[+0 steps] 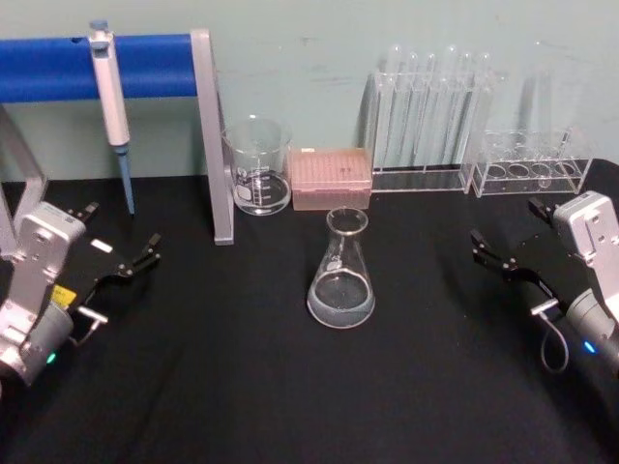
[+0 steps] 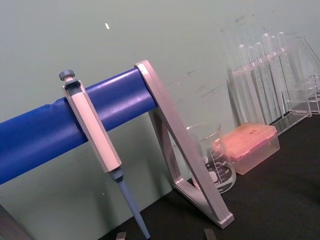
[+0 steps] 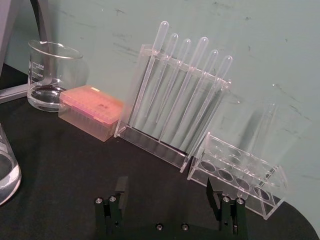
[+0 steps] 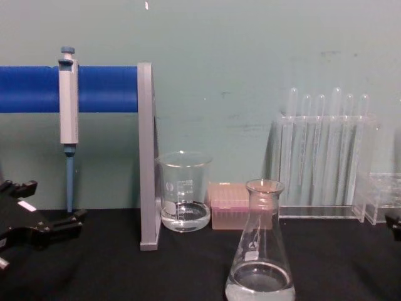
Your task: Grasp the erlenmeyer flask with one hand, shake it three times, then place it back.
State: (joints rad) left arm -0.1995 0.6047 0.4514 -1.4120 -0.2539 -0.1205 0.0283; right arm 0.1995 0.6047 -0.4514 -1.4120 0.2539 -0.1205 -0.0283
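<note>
While the erlenmeyer flask is standing free at frame centre, both grippers are sitting wide open and empty: left gripper at the left edge, right gripper at the right edge. Grasp not yet started, I'd say; next, one reaches in and closes on the neck.

erlenmeyer flask | clear glass, upright | some clear liq in base | ungripped, centre

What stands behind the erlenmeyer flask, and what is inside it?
Behind the erlenmeyer flask stands a pink box; in the chest view the flask's neck covers part of it. Inside is a little clear liquid.
</note>
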